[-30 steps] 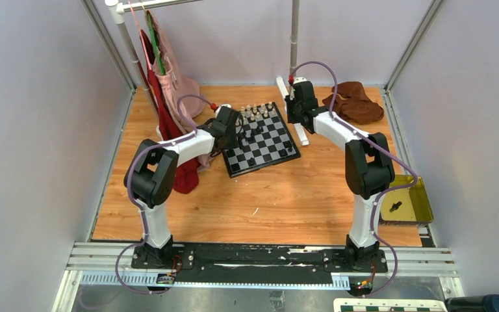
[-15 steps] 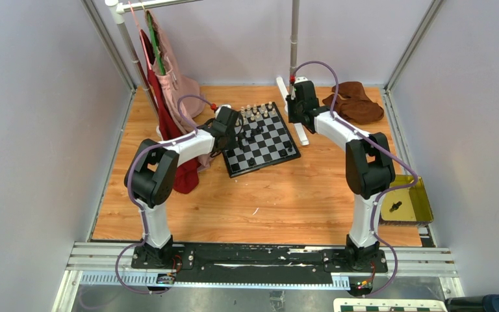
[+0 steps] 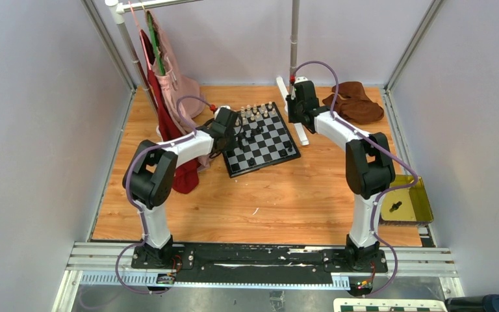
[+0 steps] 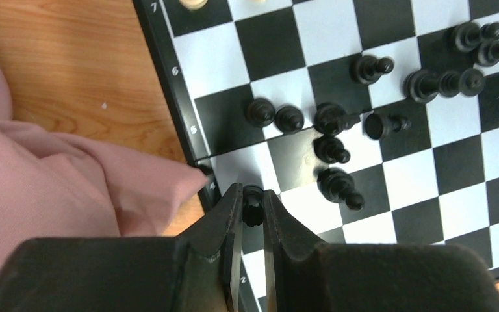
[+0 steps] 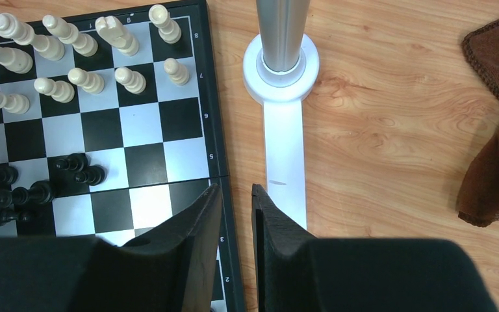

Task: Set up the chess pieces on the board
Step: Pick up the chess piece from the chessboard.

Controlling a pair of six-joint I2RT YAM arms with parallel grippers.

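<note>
The board [image 3: 268, 144] lies at the back middle of the table. Cream chess pieces [image 3: 257, 111] stand in rows along its far edge, also in the right wrist view [image 5: 71, 52]. Black chess pieces [image 4: 364, 110] are bunched near the board's middle, standing upright. My left gripper [image 4: 252, 195] is shut on one small black piece [image 4: 253, 208] over the board's left edge [image 4: 188, 123]. My right gripper [image 5: 236, 192] hovers over the board's right border [image 5: 216, 130], jaws a narrow gap apart with nothing between them.
Pink and red garments [image 3: 169, 84] hang from a rack at the back left, and pink cloth [image 4: 58, 175] lies against the board's left edge. A white pole base [image 5: 284, 97] stands right of the board. A brown cloth [image 3: 354, 101] lies further right. A yellow tray [image 3: 408, 201] sits at the right.
My left gripper has barely moved. The right arm has not moved.
</note>
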